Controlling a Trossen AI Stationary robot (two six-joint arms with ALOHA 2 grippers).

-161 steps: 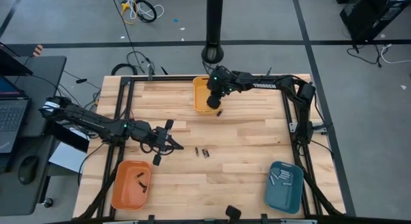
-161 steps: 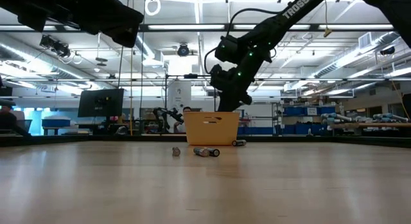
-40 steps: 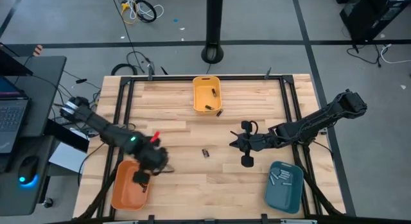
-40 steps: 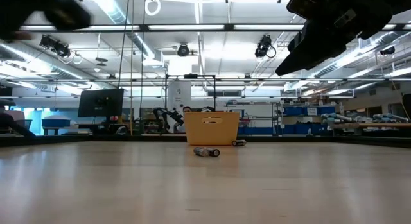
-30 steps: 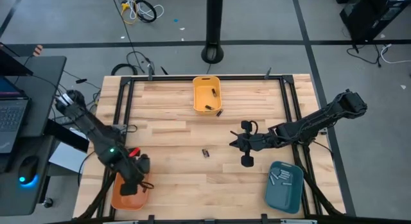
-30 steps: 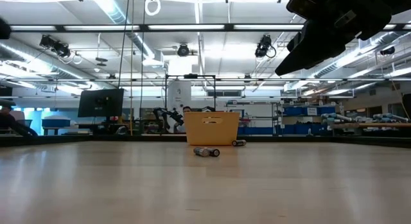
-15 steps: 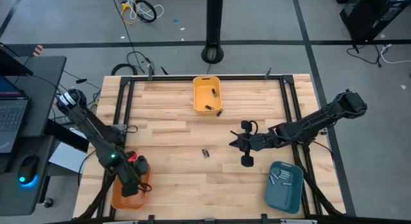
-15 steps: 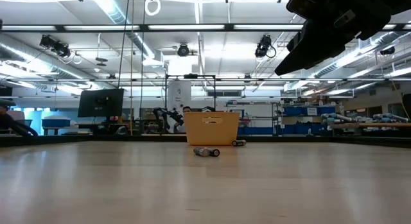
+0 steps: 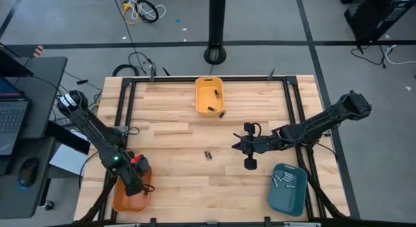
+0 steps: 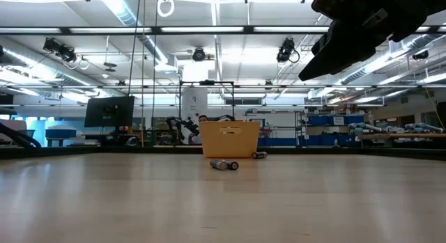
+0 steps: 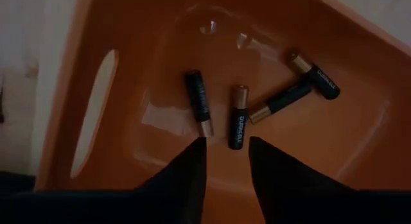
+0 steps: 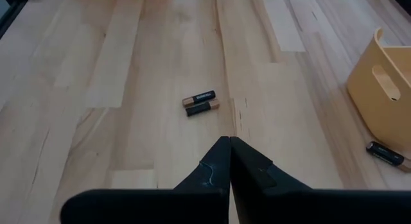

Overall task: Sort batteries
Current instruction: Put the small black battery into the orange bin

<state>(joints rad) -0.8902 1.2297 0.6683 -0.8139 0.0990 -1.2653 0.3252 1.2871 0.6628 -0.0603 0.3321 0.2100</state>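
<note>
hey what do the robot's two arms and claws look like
Both arms are dark, slim and jointed. The left arm shows a green light and a red patch near its wrist. Each claw, left claw and right claw, has two dark tapered fingers.

"DURACELL" printed in pale letters along the black battery (image 11: 237,125) lying mid-floor of the orange bin (image 11: 359,153); similar pale lettering on the neighbouring battery (image 11: 197,99) and on the one toward the bin's far wall (image 11: 319,78), too small to read with certainty. Pale brand lettering also on the upper of the two batteries (image 12: 200,97) lying side by side mid-surface, not legible. No other readable text, numbers or signs
</note>
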